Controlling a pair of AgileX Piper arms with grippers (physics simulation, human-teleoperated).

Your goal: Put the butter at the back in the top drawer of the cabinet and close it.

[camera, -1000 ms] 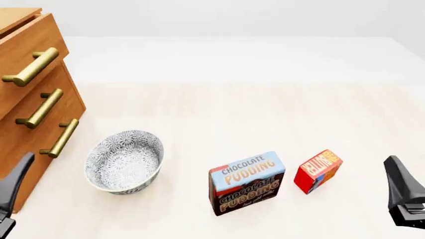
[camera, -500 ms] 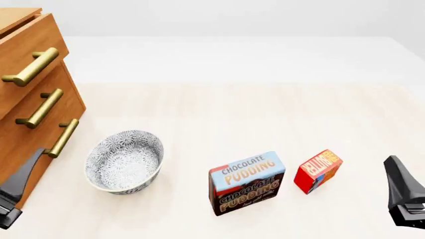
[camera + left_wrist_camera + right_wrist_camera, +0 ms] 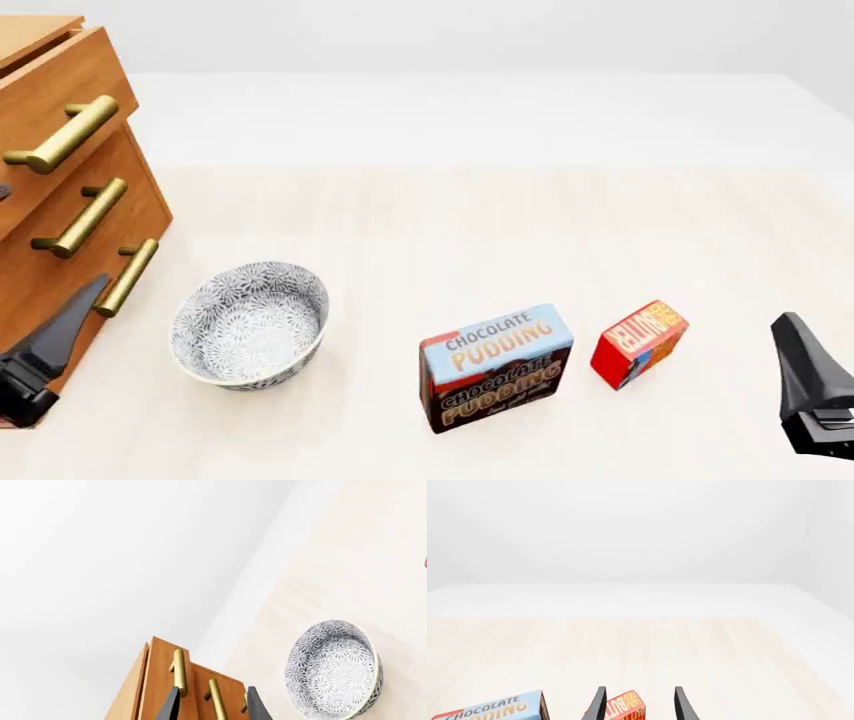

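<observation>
The butter, a small red box, stands on the table at the front right, right of the pudding box. In the right wrist view the butter shows low between the fingers, ahead of them. My right gripper hangs open to the butter's right, holding nothing. The cabinet fills the far left. Its top drawer has a brass handle. My left gripper is open beside the lowest drawer's handle, its fingertips pointing at the cabinet.
A patterned grey bowl sits just right of the cabinet, also seen as the bowl in the left wrist view. The blue-and-brown chocolate pudding box stands left of the butter. Two lower drawers carry matching handles.
My left gripper has risen and moved forward toward the cabinet's lower front. The right gripper, the butter and the other objects have stayed put.
</observation>
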